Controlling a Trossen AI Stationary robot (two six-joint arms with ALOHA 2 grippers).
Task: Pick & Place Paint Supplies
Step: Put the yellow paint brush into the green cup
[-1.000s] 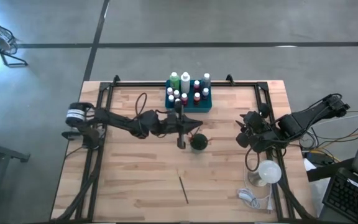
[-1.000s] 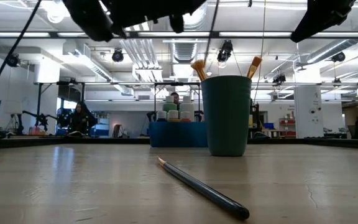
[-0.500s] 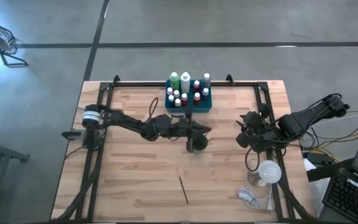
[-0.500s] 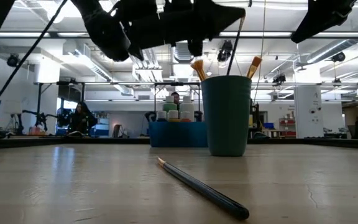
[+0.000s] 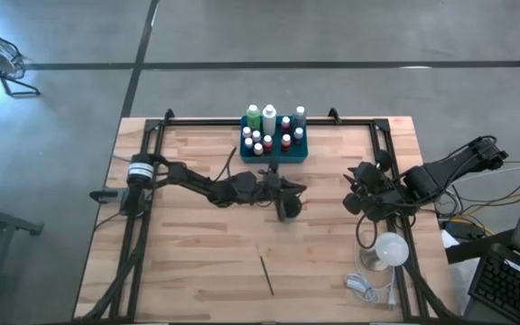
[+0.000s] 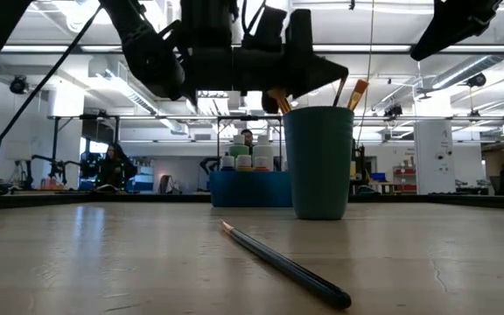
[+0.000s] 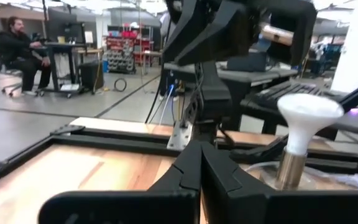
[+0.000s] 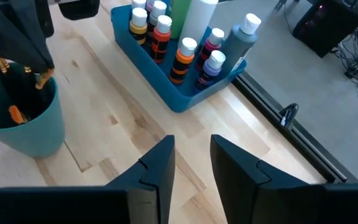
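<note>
Seen from above: a wooden counter (image 5: 197,262) with a teal tray (image 5: 274,152) at upper centre, packed upright with white-capped paint bottles (image 5: 269,126) in green, white, maroon, orange and one taller grey. Just below the tray, a dark green cup (image 6: 319,162) holding several paintbrushes (image 6: 358,91), bristles up. Lying loose at lower centre of the frame, well apart from the cup, one more thin paintbrush (image 5: 266,274). Probably light, stiff and slender, prone to rolling; best pinched mid-handle, across its length, clear of the bristle tip. Reaching in from the left, the left gripper (image 5: 283,191) poised directly over the cup, fingers clenched together, apparently on a brush handle going in, though hard to confirm. At centre right, near the counter edge, the right gripper (image 8: 191,165) waiting, fingers a little apart, grasping nothing.
</note>
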